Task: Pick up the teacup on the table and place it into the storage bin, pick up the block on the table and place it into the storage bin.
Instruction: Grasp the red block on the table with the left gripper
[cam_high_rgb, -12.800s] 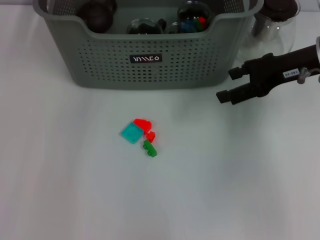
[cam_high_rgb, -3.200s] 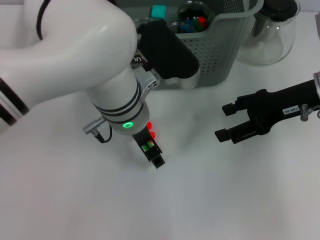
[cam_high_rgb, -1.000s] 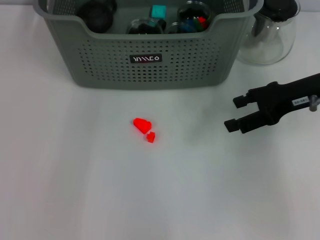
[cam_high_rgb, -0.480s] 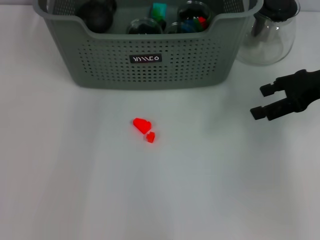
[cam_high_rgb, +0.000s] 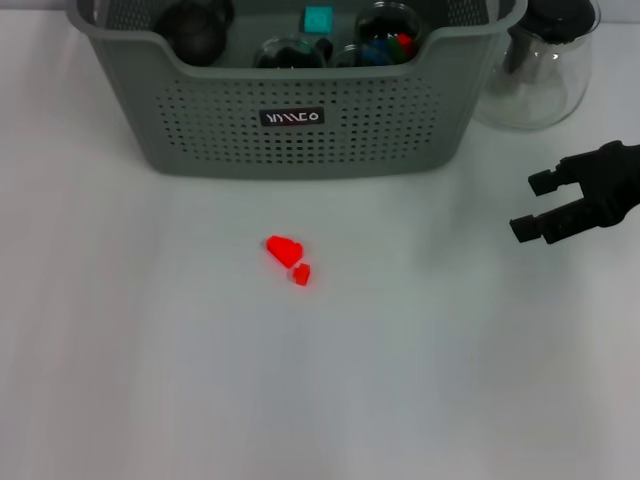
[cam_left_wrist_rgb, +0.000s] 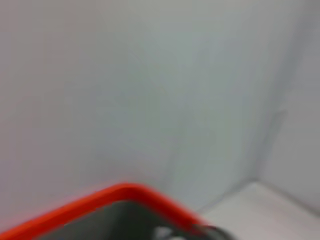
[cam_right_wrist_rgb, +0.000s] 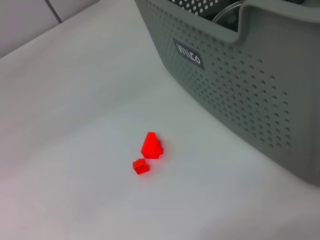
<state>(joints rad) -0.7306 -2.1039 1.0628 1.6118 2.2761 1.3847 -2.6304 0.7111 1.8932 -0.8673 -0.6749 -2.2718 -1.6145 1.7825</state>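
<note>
White desk (cam_high_rgb: 150, 380) carries your large grey-green perforated plastic storage bin (cam_high_rgb: 300, 120) at the far side, a teal block (cam_high_rgb: 318, 19) inside it among dark glassware. Your black right pincer (cam_high_rgb: 540, 205) hovers beside the bin, fingers apart, empty. Two small red blocks, one larger (cam_high_rgb: 284, 249), one tiny (cam_high_rgb: 301, 274), lie touching on the desk before the bin.

light: bright, even | shadows: faint, soft | left wrist view: heavily blurred
</note>
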